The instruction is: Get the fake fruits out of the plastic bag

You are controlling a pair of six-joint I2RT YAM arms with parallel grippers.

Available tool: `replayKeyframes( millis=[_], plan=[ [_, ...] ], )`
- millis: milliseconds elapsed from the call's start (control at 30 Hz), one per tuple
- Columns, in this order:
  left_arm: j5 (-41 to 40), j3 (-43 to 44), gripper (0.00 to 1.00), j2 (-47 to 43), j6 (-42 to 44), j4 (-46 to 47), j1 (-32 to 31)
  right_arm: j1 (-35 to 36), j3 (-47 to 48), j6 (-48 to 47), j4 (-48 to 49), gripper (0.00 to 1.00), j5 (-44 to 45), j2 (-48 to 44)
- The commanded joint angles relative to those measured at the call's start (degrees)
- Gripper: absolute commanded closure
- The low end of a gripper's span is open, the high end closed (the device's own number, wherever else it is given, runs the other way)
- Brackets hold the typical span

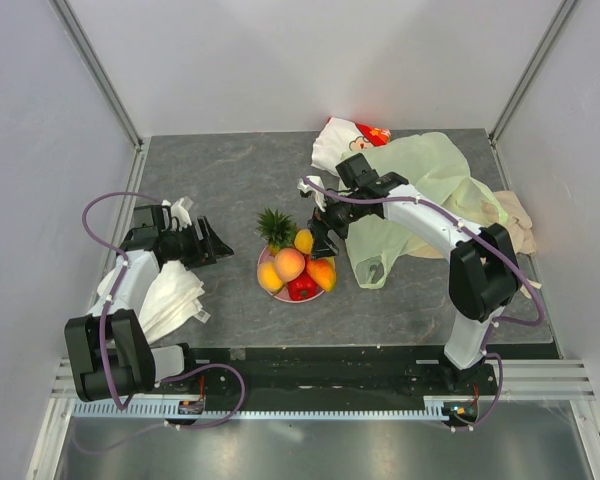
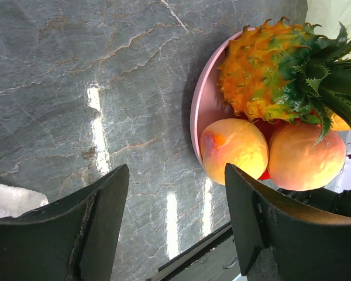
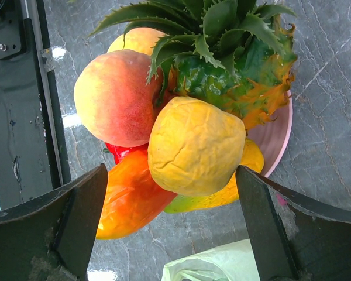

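Top view: six glossy plastic fruits [image 1: 289, 264] are piled on one round pink plate [image 1: 261, 260]. One translucent pale-green plastic bag [image 1: 425, 185] lies right of the plate.

Left wrist: the left gripper [image 2: 176, 175] is beside the plate, jaws apart, empty.

Right wrist: the right gripper [image 3: 171, 170] is over the plate, jaws spread wide, empty.

Heads up, the pink plate [image 3: 276, 136] is mostly buried under fruit; only a bit of rim shows in the right wrist view. The red pepper on that plate is a whole one between the peach [image 3: 114, 96] and mango [image 3: 131, 196]. In the left wrist view the pineapple [image 2: 263, 70] crown runs off the frame edge. Behind the plate, the cartoon pouch [image 1: 345, 135] sits half under the plastic bag [image 1: 430, 165].
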Motion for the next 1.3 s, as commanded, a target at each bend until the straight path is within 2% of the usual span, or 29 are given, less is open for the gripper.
replayKeyframes(
  millis=[0,700,1267],
  plan=[
    [0.80,-0.20,0.27,0.04,0.69,1.45,0.43,-0.11,0.15,-0.88,0.33,0.02,-0.86,-1.11],
    [0.80,0.06,0.27,0.74,0.69,1.63,0.35,-0.20,-0.03,-2.20,0.06,0.02,1.08,-0.58],
    [0.72,0.15,0.26,0.74,0.78,1.36,0.35,-0.63,2.52,2.10,3.84,0.02,3.19,3.11]
  ],
)
